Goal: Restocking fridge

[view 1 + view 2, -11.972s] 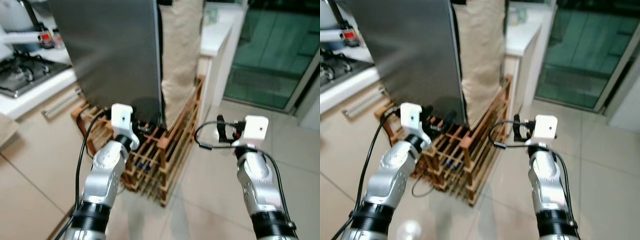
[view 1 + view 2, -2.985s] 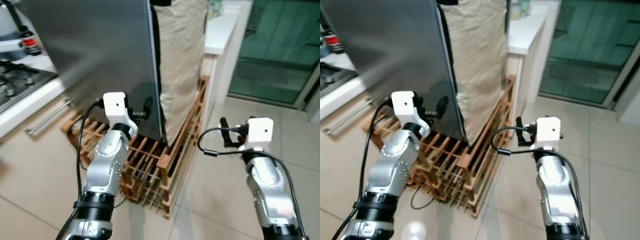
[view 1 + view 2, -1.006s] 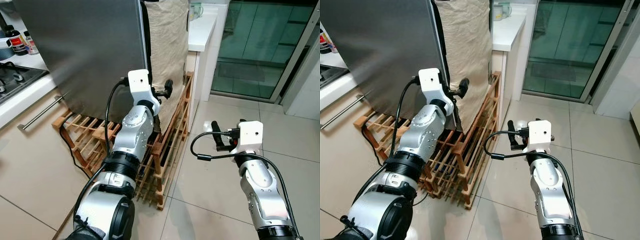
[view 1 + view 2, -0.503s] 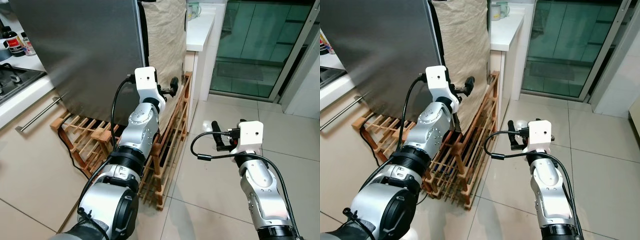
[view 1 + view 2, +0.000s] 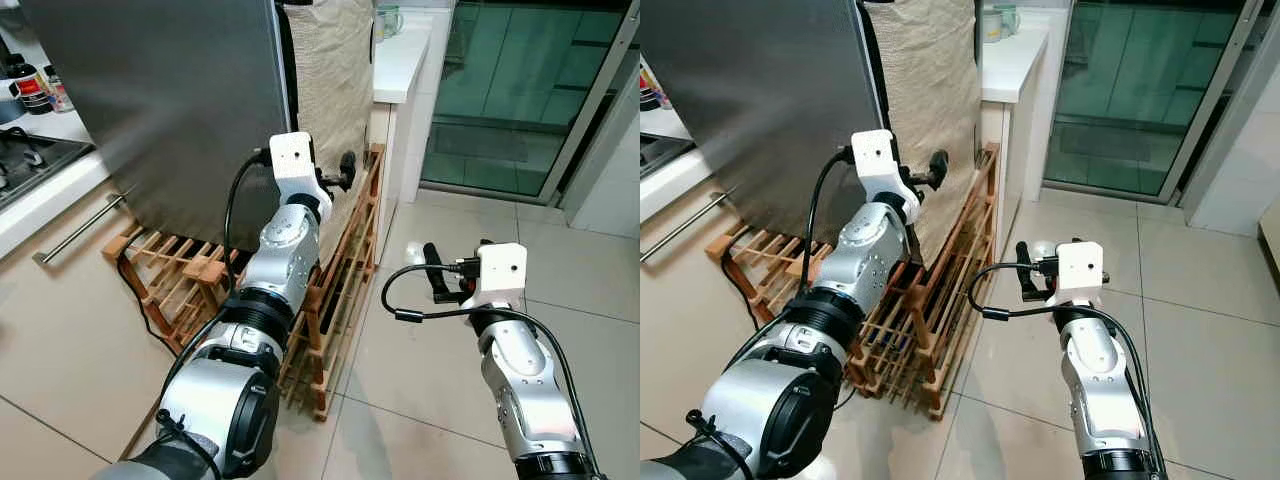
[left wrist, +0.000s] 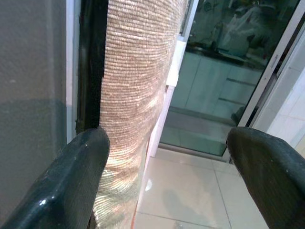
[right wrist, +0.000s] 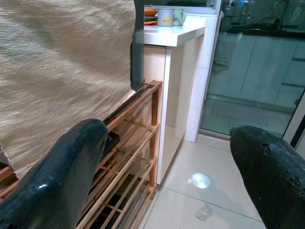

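The left gripper (image 5: 347, 163) is raised with fingers spread wide, holding nothing, at the front edge of the grey fridge (image 5: 170, 90), beside the beige woven cloth (image 5: 330, 70); the right gripper (image 5: 432, 272) hangs wide and empty over the tiled floor (image 5: 430, 370). The fridge stands upright on the wooden rack (image 5: 335, 290). Since half a second ago the left gripper has barely moved.

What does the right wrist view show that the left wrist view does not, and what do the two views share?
Right wrist view alone: the wooden rack, a white counter with a mug on it, and the right gripper, fingers spread. Left wrist view alone: the grey fridge door, its dark edge, and the left gripper, fingers spread. Both: the woven beige cloth, the pale tiled floor and glass doors.
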Available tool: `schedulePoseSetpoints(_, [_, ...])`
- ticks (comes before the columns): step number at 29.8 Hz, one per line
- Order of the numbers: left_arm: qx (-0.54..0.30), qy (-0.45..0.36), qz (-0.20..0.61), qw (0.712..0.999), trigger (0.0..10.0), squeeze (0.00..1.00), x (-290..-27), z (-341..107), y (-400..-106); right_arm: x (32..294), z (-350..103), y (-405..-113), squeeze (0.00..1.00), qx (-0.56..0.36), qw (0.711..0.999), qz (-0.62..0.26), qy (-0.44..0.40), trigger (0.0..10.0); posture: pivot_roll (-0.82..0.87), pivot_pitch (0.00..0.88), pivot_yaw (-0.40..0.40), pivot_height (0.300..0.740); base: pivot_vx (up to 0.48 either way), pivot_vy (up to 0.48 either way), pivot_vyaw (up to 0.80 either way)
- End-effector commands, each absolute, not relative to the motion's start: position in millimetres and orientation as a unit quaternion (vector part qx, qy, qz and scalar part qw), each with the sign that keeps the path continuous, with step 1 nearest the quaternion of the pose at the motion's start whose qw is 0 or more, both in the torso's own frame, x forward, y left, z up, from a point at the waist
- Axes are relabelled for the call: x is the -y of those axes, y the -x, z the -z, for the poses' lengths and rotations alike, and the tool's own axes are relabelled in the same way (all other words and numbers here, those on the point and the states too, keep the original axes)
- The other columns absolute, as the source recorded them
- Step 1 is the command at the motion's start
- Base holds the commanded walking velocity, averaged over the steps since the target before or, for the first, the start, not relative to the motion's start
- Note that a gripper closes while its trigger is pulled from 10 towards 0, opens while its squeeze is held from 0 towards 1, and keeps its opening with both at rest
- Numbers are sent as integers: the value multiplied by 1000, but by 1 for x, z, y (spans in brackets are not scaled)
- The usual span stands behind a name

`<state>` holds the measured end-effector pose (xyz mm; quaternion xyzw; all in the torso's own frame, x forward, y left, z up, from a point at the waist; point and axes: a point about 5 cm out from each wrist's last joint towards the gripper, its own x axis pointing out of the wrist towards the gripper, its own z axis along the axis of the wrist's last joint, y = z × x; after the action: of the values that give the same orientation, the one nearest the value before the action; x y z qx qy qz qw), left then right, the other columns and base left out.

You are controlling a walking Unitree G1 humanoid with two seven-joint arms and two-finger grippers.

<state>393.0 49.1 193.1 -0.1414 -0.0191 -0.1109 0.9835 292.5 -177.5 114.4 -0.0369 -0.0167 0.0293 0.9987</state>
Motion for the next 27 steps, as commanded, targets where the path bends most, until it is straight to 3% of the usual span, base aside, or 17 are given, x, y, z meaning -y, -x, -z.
schedulePoseSetpoints(1, [34, 136, 101, 985, 10000, 0, -49, -204, -397, 177, -116, -290, 47, 20, 999, -27, 35, 10000, -277, 0, 109, 740, 0, 0, 0])
schedulePoseSetpoints(27, [27, 165, 49, 985, 10000, 0, -63, -203, -403, 179, -114, -285, 47, 17, 999, -22, 35, 10000, -287, 0, 122, 740, 0, 0, 0])
